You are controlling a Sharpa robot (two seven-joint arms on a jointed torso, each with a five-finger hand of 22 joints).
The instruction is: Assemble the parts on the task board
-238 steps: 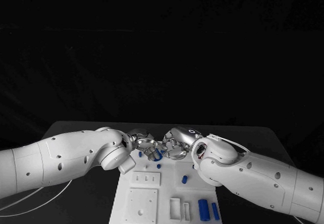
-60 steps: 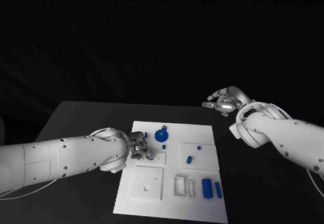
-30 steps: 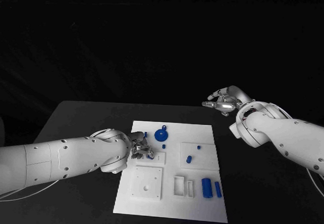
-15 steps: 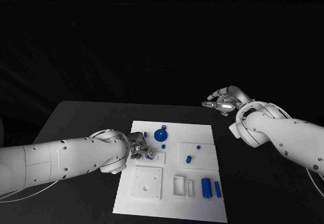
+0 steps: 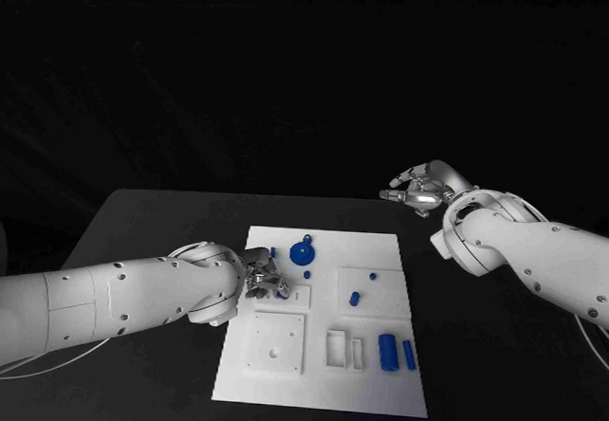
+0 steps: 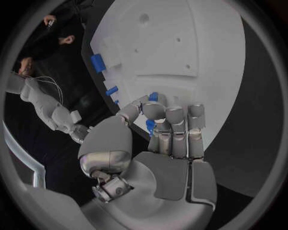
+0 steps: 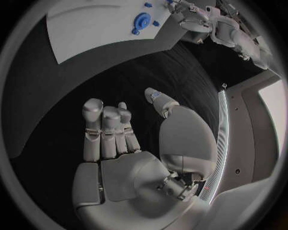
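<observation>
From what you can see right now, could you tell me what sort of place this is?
Probably a robotics lab test bench: a black table against a dark backdrop, a white task board with small blue parts, and two white arms working over it.

Head camera looking down at task board (image 5: pixel 321 363), wrist fisheyes close behind each hand, sharing it.

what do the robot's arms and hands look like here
Both arms are bulky, smooth white shells with small dark dots along them, the left arm and the right arm. Each ends in a silver metallic hand with segmented fingers, the left hand and the right hand. A thin pale cable trails below the left arm.
</observation>
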